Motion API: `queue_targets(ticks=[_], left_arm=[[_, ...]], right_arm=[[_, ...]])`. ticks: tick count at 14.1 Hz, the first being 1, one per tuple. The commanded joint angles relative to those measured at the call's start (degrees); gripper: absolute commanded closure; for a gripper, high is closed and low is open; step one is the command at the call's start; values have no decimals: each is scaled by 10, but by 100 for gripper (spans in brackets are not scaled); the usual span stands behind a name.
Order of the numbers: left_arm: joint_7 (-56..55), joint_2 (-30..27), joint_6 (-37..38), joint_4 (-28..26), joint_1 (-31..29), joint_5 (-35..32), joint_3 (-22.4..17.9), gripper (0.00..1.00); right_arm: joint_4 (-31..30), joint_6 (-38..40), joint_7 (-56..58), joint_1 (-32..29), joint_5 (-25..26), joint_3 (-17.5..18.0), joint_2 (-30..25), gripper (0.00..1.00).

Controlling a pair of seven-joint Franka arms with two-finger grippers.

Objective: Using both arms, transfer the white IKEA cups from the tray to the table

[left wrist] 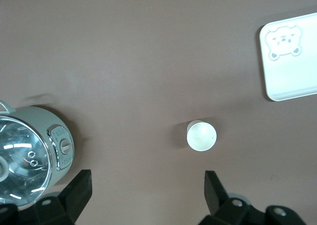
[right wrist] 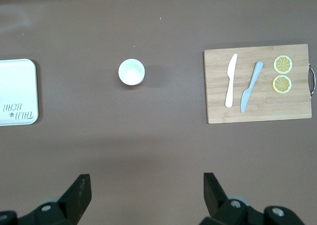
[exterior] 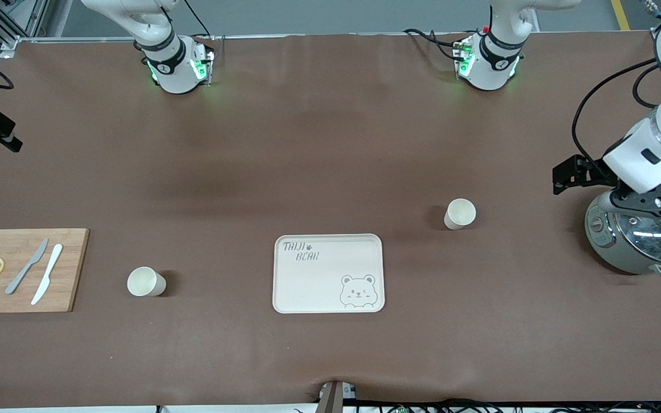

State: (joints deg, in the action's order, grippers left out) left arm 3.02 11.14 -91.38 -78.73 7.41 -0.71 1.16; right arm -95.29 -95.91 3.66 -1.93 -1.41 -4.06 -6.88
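Two white cups stand upright on the brown table. One cup (exterior: 459,213) is toward the left arm's end and shows in the left wrist view (left wrist: 201,136). The other cup (exterior: 146,281) is toward the right arm's end and shows in the right wrist view (right wrist: 131,71). The cream bear tray (exterior: 319,281) lies between them, with nothing on it. My left gripper (exterior: 652,203) (left wrist: 147,190) is open and empty, up over the table beside a pot, apart from its cup. My right gripper (right wrist: 147,190) is open and empty, high over bare table; it is at the far left edge of the front view.
A grey-green pot (exterior: 640,241) with a glass lid stands at the left arm's end, under the left hand. A wooden cutting board (exterior: 72,269) with two knives and two lemon slices lies at the right arm's end, beside the cup there.
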Motion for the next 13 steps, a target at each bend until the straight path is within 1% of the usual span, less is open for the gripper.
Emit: queue_targets(ticks=[1,13], left_arm=[[-4,-13,-1,-1,-3,-13,11,0],[-13,-19,-9,-1,-3,-13,11,0]], right_arm=[[14,6,-8,-9,4,9,7,0],[19,6,-8,-11,2,9,8,0]])
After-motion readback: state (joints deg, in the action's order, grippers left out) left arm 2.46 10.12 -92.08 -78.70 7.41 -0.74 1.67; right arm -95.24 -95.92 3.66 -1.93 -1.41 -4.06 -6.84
